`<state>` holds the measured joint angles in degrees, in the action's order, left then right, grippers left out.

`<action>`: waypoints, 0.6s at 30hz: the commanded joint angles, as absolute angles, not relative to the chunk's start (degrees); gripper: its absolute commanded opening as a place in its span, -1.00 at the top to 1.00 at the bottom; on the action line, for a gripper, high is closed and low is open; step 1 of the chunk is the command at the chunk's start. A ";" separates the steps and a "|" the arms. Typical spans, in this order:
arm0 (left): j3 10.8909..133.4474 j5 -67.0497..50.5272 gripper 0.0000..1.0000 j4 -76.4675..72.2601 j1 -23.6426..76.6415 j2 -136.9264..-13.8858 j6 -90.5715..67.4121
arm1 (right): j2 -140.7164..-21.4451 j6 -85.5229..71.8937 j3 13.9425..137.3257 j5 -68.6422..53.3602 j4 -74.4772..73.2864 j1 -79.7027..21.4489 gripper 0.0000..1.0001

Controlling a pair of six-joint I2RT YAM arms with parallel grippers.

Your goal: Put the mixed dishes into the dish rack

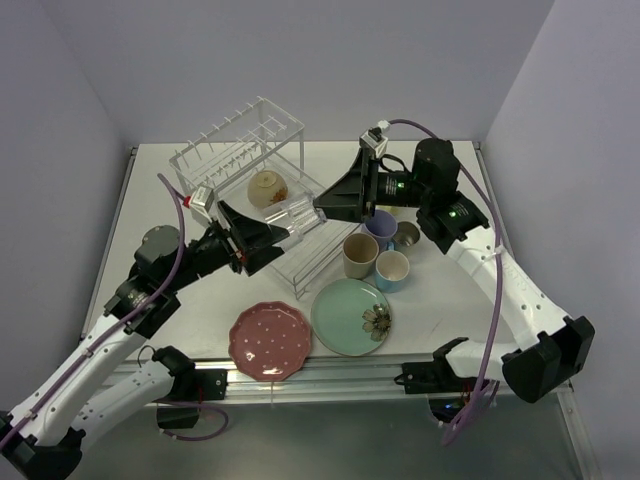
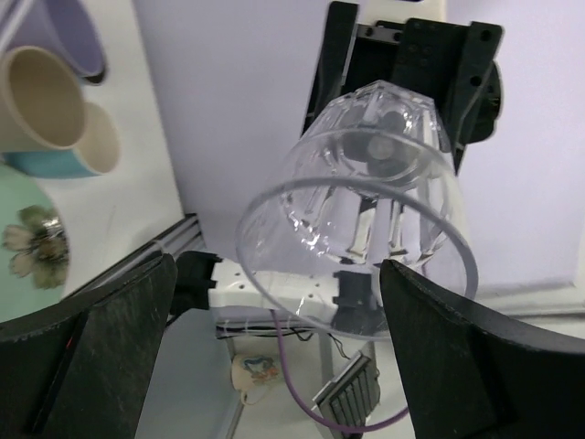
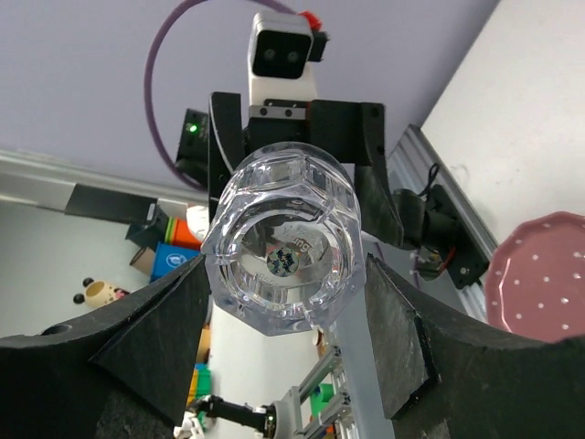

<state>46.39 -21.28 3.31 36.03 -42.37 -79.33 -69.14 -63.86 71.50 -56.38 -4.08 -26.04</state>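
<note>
A small clear glass (image 1: 300,215) hangs on its side in the air in front of the dish rack (image 1: 240,150), between my two grippers. My right gripper (image 1: 322,205) is shut on its thick base, which fills the right wrist view (image 3: 285,256) between the fingers (image 3: 155,347). My left gripper (image 1: 283,228) is open, its jaws on either side of the glass's rim (image 2: 356,238), with a gap on the left side. A cream bowl (image 1: 267,187) sits in the rack. The yellow cup is out of view.
Right of the rack stand a beige cup (image 1: 360,255), a light-blue cup (image 1: 392,270), a lavender cup (image 1: 380,228) and a small dark cup (image 1: 407,235). The mint-green plate (image 1: 350,315) and the pink dotted plate (image 1: 270,340) lie near the front edge.
</note>
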 commanded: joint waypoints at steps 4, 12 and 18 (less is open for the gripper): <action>48.43 -17.76 -0.99 18.45 33.32 -39.91 -76.46 | -72.77 -57.66 77.69 -54.49 -8.17 -24.79 1.00; 51.50 -6.52 -0.98 32.94 31.64 -34.98 -75.94 | -81.02 -48.63 87.15 -48.98 -19.19 -23.03 1.00; 62.04 -1.94 -0.98 49.28 31.64 -43.65 -69.88 | -93.68 -28.94 107.70 -30.00 -43.28 -25.74 1.00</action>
<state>56.77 -6.13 39.18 31.94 -38.63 -74.67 -90.50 -41.69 98.21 -42.15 -30.17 -24.23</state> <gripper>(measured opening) 0.992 0.713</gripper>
